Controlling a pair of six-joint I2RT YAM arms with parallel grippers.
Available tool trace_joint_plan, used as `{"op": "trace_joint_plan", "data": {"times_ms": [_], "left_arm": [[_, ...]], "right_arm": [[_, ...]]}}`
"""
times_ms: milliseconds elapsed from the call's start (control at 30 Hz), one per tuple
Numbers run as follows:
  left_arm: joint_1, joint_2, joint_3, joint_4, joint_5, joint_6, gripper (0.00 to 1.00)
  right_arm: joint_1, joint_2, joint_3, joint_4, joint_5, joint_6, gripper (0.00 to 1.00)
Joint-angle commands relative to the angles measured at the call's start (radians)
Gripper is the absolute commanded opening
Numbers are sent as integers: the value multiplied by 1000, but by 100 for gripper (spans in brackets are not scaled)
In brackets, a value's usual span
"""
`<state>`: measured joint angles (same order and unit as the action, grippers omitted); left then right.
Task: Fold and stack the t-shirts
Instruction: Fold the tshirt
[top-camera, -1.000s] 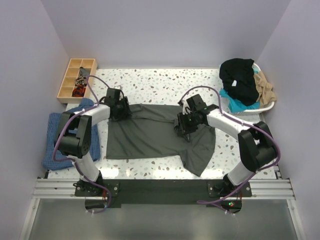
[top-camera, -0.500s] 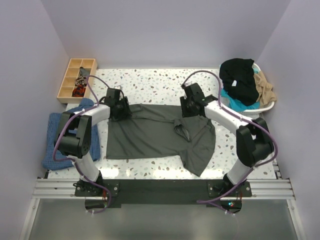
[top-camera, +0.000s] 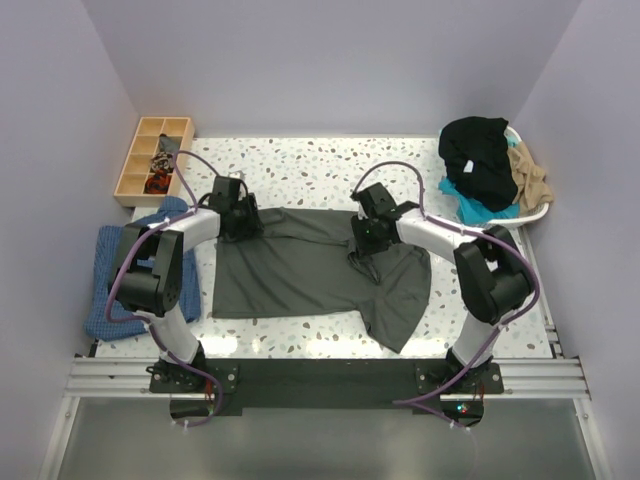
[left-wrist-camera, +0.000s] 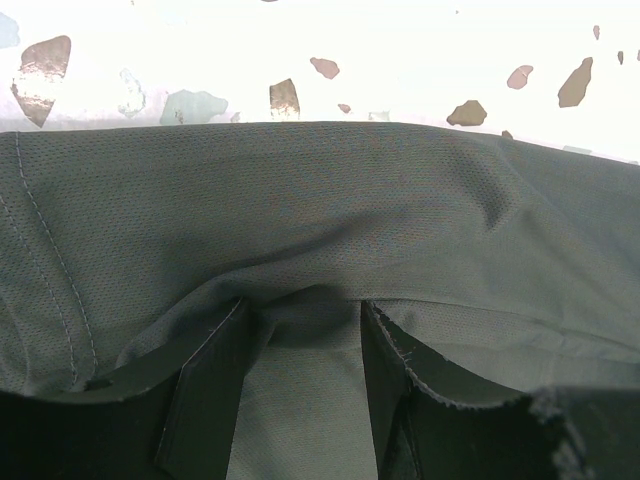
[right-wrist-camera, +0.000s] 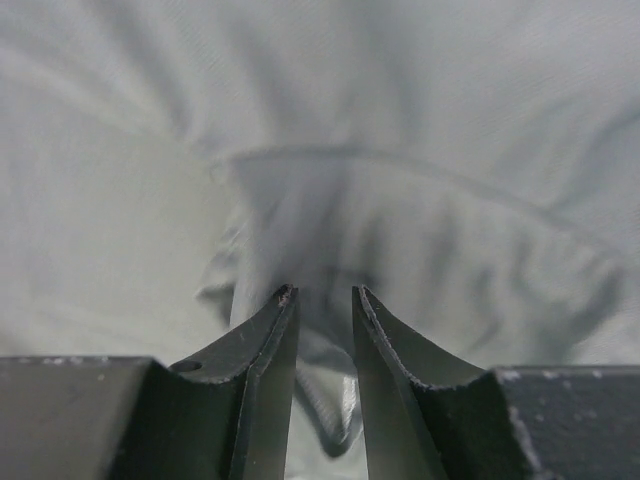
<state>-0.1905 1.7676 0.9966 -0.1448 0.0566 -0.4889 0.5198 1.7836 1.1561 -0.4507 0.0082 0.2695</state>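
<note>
The charcoal-grey t-shirt (top-camera: 300, 265) lies spread across the middle of the table, with its right part creased and hanging toward the front edge. My left gripper (top-camera: 243, 222) sits at the shirt's far left corner. In the left wrist view it (left-wrist-camera: 303, 310) is part open over the grey cloth (left-wrist-camera: 300, 200). My right gripper (top-camera: 363, 240) is over a raised fold near the shirt's middle right. In the right wrist view it (right-wrist-camera: 320, 292) is nearly closed, with a ridge of the shirt (right-wrist-camera: 400, 230) between the tips. Black (top-camera: 478, 150), tan (top-camera: 530, 175) and teal (top-camera: 470, 208) shirts lie piled at the far right.
A white basket (top-camera: 535, 212) at the back right holds the piled shirts. A wooden compartment tray (top-camera: 150, 155) stands at the back left. A blue cloth (top-camera: 110, 270) lies on the table's left side. Lilac walls close in three sides.
My right gripper rose off the shirt's fold toward the back, then came back down and left onto it. A small flap of cloth now lies beside it. The left gripper stayed put.
</note>
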Motion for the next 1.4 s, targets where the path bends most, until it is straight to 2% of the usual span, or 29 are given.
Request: {"op": "trace_joint_plan", "data": {"times_ms": [0, 267, 467, 533, 600, 800, 1067, 1367], "left_arm": [[0, -11, 34, 11, -3, 15, 52], [0, -16, 39, -7, -26, 21, 52], [0, -85, 30, -21, -107, 23, 52], [2, -128, 25, -36, -190, 21, 55], [9, -152, 22, -42, -248, 19, 57], [22, -154, 10, -81, -302, 7, 57], [23, -79, -1, -30, -181, 23, 57], [46, 76, 82, 10, -170, 41, 56]], "right_arm": [[45, -66, -18, -17, -103, 0, 33], [85, -35, -32, -16, -182, 27, 35], [86, -113, 11, -54, -58, -9, 37], [86, -144, 34, -69, -25, -29, 39], [85, -150, 68, -91, 10, -48, 39], [59, -127, 102, -85, 104, -61, 41], [-99, -35, 139, -31, 26, -42, 40], [-109, 26, 125, -31, -5, -32, 40]]}}
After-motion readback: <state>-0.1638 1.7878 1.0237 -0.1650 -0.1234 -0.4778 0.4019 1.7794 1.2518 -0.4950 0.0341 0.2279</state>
